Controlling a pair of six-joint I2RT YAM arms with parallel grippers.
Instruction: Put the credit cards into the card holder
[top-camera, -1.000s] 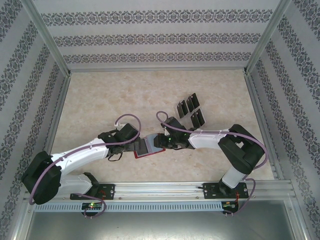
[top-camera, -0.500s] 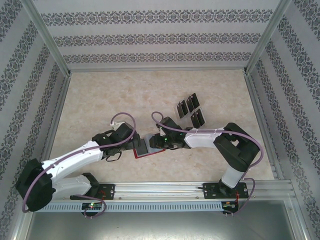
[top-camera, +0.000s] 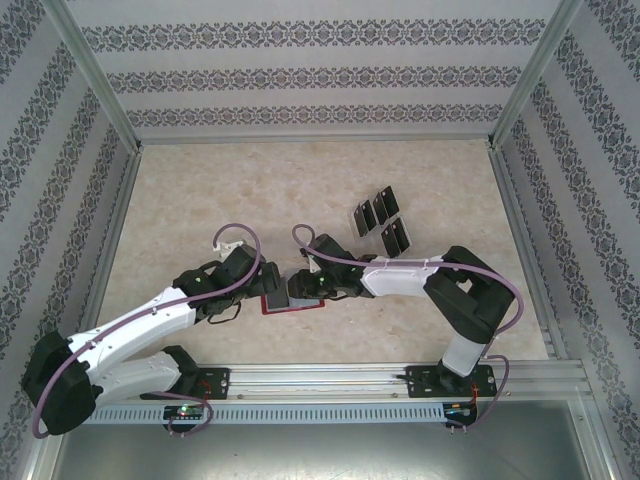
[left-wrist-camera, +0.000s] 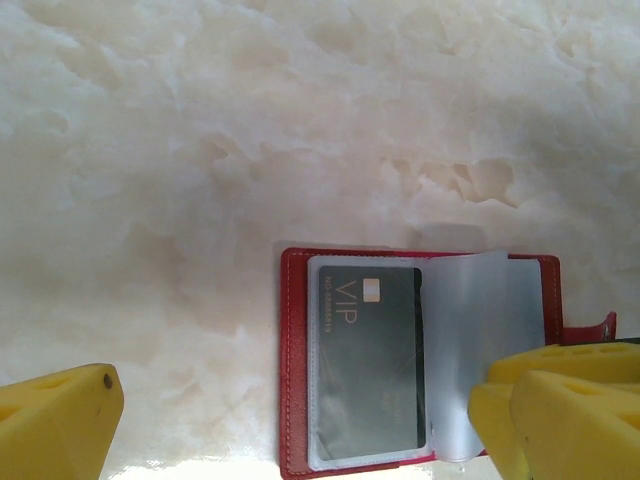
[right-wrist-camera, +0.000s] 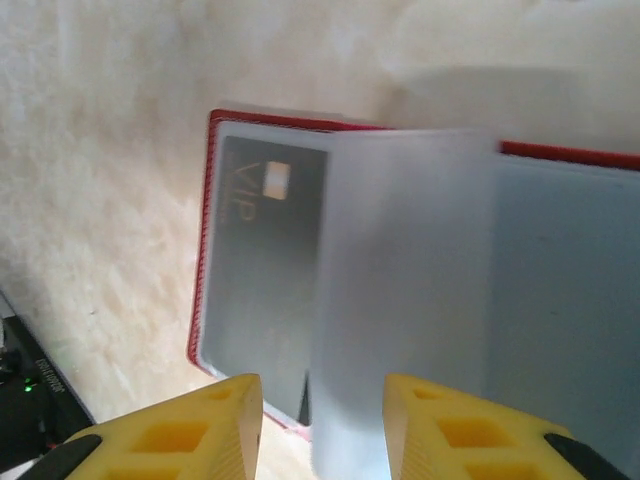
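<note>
Card holder lies open on the bench beneath the grippers, one black card under its clear sleeve. Over it the left jaws stand wide open, holding nothing. The right jaws are partly open, with a clear leaf in their gap. Farther back lie the other credit cards.

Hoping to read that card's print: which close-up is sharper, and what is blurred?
Left wrist view: sharpest, the credit card shows legible VIP print. Right wrist view: softer, the clear sleeve is smeared and the print hazy. Top view: evenly lit, print too small.
</note>
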